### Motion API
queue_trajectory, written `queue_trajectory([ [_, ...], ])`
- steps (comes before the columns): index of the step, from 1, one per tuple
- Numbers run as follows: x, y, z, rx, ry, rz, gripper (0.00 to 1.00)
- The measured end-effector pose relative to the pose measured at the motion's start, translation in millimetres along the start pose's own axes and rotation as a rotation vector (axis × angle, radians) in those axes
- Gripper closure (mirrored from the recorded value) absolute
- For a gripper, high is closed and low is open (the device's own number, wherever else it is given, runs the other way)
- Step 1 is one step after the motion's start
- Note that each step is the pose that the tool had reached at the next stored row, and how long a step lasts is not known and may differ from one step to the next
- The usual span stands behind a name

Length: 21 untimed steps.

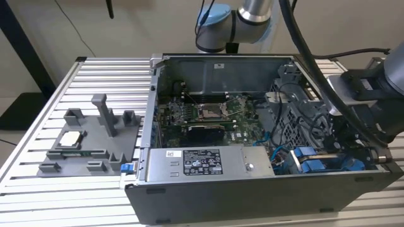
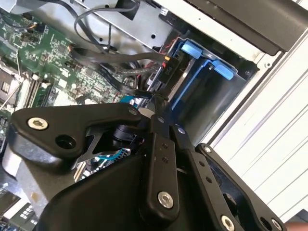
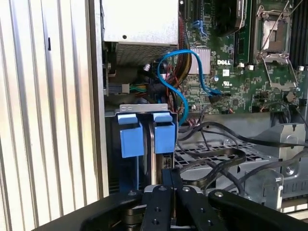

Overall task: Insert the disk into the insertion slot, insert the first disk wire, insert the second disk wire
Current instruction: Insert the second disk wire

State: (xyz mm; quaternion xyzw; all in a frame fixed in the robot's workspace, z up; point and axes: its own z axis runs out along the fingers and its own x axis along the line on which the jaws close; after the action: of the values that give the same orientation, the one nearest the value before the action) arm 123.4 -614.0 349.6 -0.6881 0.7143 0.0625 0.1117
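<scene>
Landmark: the open computer case [image 1: 265, 189] lay on the slatted desk [image 1: 101, 75]; every place below was given relative to it
Disk: the disk in its blue carrier [image 1: 315, 163] sat inside the case, in the bay at the corner beside the power-supply box [image 1: 208, 163], at the exterior view's right; its two blue tabs [image 3: 144, 134] stood just proud of the bay mouth, so I judged it seated or very nearly so
Disk axis: it stood on edge, long axis running down into the bay away from the case's open side, tab end toward the opening; how deep it went was hidden
Gripper: the gripper [image 2: 156, 103] hung inside the case just above the bay, its tip against a dark connector [image 2: 168, 70] at the disk's edge
Jaws: they stood close together at the tip, apparently pinched on that connector's black wire [image 2: 120, 70], though the contact itself was hidden, so I cannot tell for certain
Risk, misalignment: if the plug met the port tilted, pushing could bend the pins or jam, because the approach was slanted
Risk, snagging: loose black cables [image 3: 216, 159] and a blue cable [image 3: 178, 91] crossed just beside the bay; the linkage could catch one and drag it
Risk, slipping: a thin wire pinched near the tip could twist or slide out under load
</scene>
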Motion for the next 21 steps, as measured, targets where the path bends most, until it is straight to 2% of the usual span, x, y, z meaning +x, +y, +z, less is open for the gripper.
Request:
queue_trajectory([
  [3, -0.3, 0.4, 4.7, 0.0013, 0.0045, 0.005, 0.89],
  [7, -1.9, 0.8, 10.0, 0.0024, 0.0057, 0.009, 0.89],
  [8, -2.0, 0.8, 9.4, 0.0024, 0.0062, 0.01, 0.89],
  [10, -3.9, 0.3, 2.1, 0.0025, 0.006, 0.011, 0.89],
  [13, -5.3, -0.1, -3.6, 0.0032, 0.0014, 0.013, 0.88],
  [14, -5.7, -0.2, -4.8, 0.0034, -0.0018, 0.013, 0.88],
  [16, -6.6, -0.4, -8.4, 0.0033, -0.0082, 0.014, 0.76],
  [18, -6.7, -0.4, -8.7, 0.0067, -0.0144, 0.013, 0.76],
  [19, -6.7, -0.4, -8.6, 0.0096, -0.0233, 0.013, 0.69],
  [21, -6.5, -0.4, -7.8, 0.0124, -0.0456, 0.014, 0.69],
])
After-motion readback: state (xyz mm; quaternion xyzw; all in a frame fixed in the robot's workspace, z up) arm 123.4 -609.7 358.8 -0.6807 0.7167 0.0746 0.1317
